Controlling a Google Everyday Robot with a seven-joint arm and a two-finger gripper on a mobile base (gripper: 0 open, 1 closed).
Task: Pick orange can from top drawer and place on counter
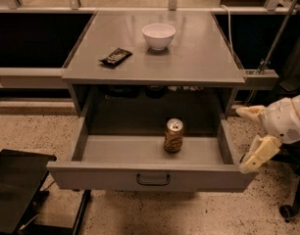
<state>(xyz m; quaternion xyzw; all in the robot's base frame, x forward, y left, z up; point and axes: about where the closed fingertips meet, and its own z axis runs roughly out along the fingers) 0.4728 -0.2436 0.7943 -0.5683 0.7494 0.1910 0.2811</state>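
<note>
Top drawer point(150, 178), open beneath the counter point(199, 62), containing a single orange can point(173, 135) that stands upright near the middle of the drawer floor. On the counter rest a white bowl point(159, 35) and, apart from it, a dark snack wrapper point(115, 57). The gripper point(253, 133) hangs just outside the drawer's right front corner, fingers spread and holding nothing; the can stands well apart from it, inside the drawer
</note>
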